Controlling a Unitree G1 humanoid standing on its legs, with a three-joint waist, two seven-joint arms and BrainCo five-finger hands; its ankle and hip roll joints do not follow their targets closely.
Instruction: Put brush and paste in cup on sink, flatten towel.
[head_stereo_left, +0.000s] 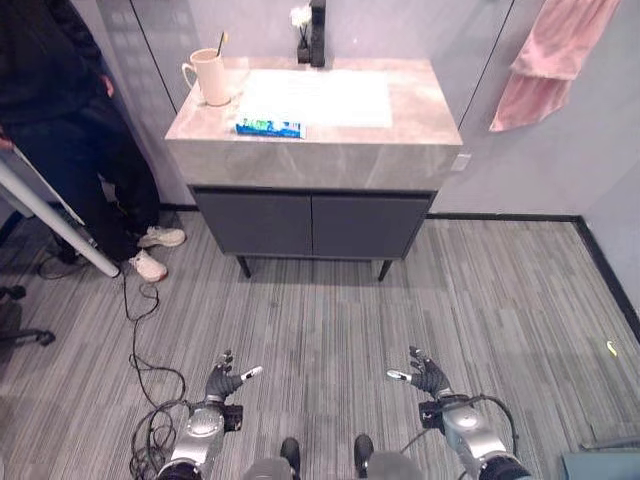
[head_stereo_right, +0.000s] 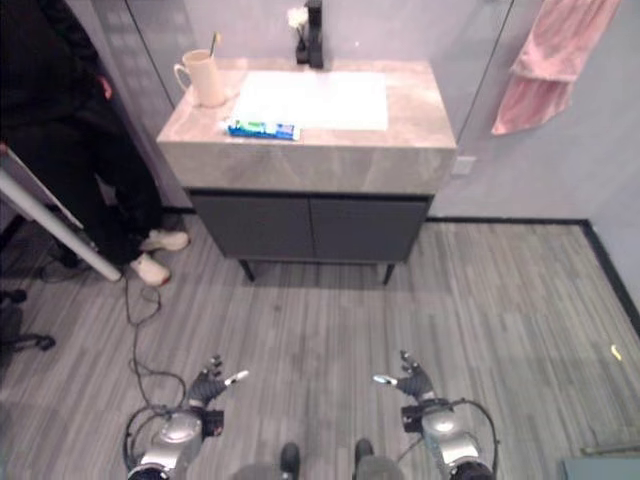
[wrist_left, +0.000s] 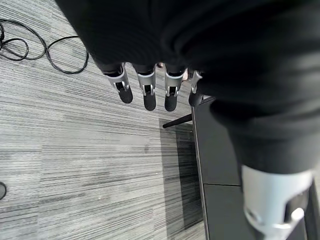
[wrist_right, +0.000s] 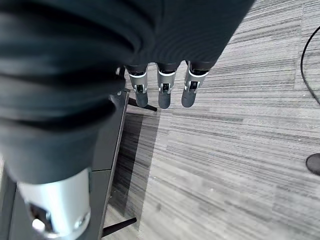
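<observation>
- Two hands hang low at the near edge, well apart from the sink: we see the left hand (head_stereo_left: 222, 381) and the right hand (head_stereo_left: 428, 377) each with fingers straight and relaxed, holding nothing.
- One cream cup (head_stereo_left: 208, 77) stands on the far left corner of the sink counter (head_stereo_left: 310, 150), and one brush (head_stereo_left: 220, 43) stands in it.
- One blue-and-green paste tube (head_stereo_left: 269, 127) lies flat on the counter, near the front edge, just right of the cup and apart from it.
- One pink towel (head_stereo_left: 552, 58) hangs bunched on the wall, to the right of the sink.
- One dark tap (head_stereo_left: 316, 34) rises at the far side of the pale basin (head_stereo_left: 318, 98).
- One person in dark clothes (head_stereo_left: 70, 110) stands left of the counter.
</observation>
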